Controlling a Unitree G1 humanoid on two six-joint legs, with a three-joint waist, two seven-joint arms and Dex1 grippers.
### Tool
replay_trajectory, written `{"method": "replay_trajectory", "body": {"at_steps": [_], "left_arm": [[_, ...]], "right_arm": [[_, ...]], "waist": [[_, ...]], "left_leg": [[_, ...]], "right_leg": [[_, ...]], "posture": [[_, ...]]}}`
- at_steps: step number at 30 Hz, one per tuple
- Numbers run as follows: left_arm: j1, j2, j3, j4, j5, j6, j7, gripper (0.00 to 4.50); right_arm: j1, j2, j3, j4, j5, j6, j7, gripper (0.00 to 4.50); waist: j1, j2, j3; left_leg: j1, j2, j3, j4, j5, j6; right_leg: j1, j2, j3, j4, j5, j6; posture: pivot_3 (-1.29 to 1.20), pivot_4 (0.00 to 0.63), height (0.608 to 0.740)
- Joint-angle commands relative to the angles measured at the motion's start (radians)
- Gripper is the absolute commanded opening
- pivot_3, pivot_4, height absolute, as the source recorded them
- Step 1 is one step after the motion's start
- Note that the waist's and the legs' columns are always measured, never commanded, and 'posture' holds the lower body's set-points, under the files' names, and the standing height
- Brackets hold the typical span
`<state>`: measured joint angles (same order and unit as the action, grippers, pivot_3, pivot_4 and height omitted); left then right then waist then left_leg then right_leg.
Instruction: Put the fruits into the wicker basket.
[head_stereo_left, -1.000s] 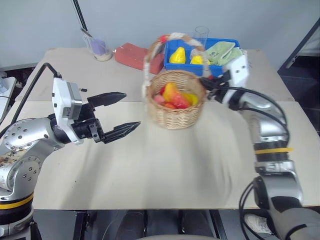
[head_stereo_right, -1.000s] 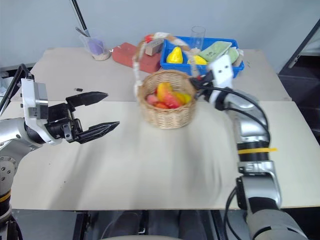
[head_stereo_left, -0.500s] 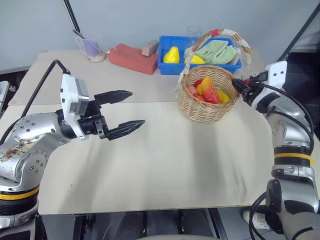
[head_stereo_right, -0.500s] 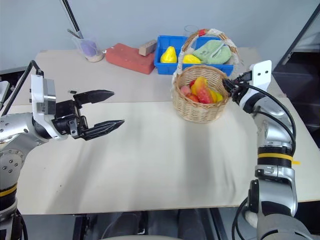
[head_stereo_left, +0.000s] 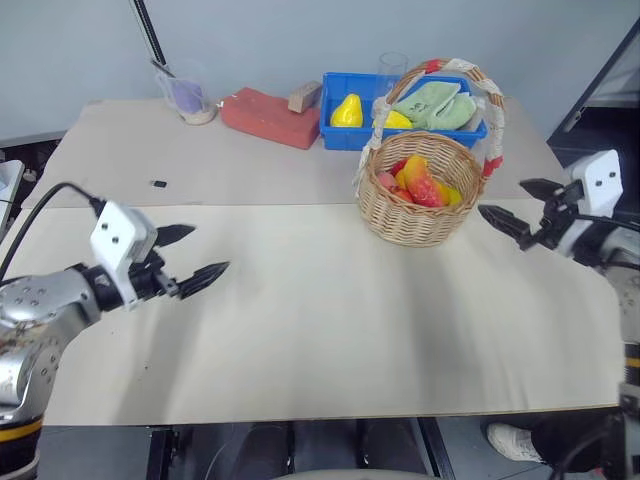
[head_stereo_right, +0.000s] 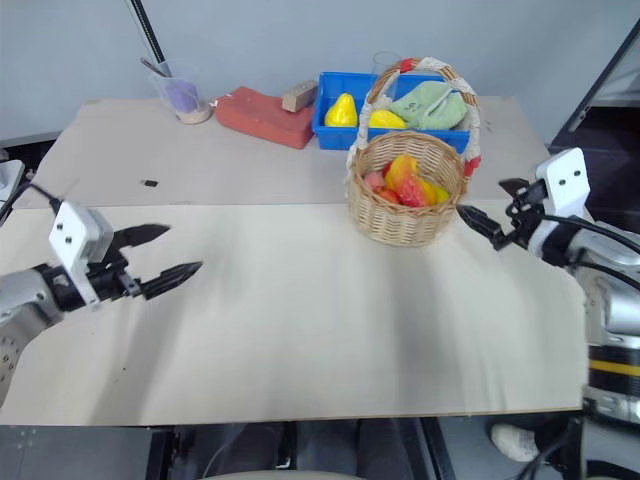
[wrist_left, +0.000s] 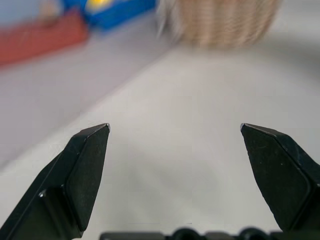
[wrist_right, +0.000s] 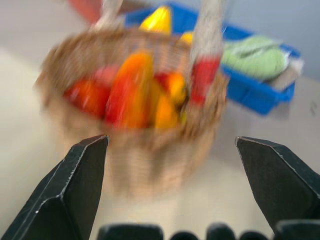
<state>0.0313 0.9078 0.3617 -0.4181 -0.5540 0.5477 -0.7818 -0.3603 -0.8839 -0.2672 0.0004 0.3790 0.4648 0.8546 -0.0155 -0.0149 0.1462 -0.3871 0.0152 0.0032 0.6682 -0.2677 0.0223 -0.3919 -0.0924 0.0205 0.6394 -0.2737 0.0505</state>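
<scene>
Fruits (head_stereo_left: 418, 180) red-yellow, inside wicker basket (head_stereo_left: 415, 222).

The round tan woven wicker basket (head_stereo_left: 420, 200), right of centre, has a white cloth-wrapped handle with red bands. Inside lie the red-and-yellow toy fruits (head_stereo_left: 418, 180). Behind it, a blue rectangular plastic tray (head_stereo_left: 345, 134) holds yellow fruit and a pale green cloth (head_stereo_left: 435, 103). A red brick-like block (head_stereo_left: 264, 115) lies at upper centre on the beige counter (head_stereo_left: 320, 330).
</scene>
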Motion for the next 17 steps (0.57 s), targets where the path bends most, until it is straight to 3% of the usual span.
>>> {"method": "replay_trajectory", "body": {"at_steps": [1, 8, 17], "left_arm": [[0.067, 0.046, 0.096, 0.011, 0.071, -0.056, -0.035, 4.50], [0.119, 0.069, 0.175, 0.032, 0.081, -0.053, -0.093, 4.50], [0.102, 0.061, 0.165, 0.029, 0.066, -0.038, -0.109, 4.50]], "right_arm": [[0.040, -0.076, 0.016, -0.097, 0.035, 0.015, 0.125, 4.49], [0.052, -0.141, 0.048, -0.104, 0.042, 0.045, 0.216, 4.49], [0.038, -0.143, 0.057, -0.097, 0.034, 0.052, 0.223, 4.49]], "waist": [[0.001, 0.000, 0.000], [0.011, 0.000, 0.000], [0.012, 0.000, 0.000]], "left_leg": [[0.000, 0.000, 0.000, 0.000, 0.000, 0.000], [0.003, 0.000, 0.000, 0.000, 0.000, 0.000], [0.002, 0.001, 0.000, 0.000, 0.000, 0.000]], "right_leg": [[0.000, 0.000, 0.000, 0.000, 0.000, 0.000], [0.003, -0.002, 0.000, 0.000, 0.000, -0.001], [0.002, -0.002, -0.001, 0.000, 0.000, -0.001]], "posture": [[0.00, 0.150, 0.740], [0.00, 0.150, 0.740], [0.00, 0.150, 0.740]]}}
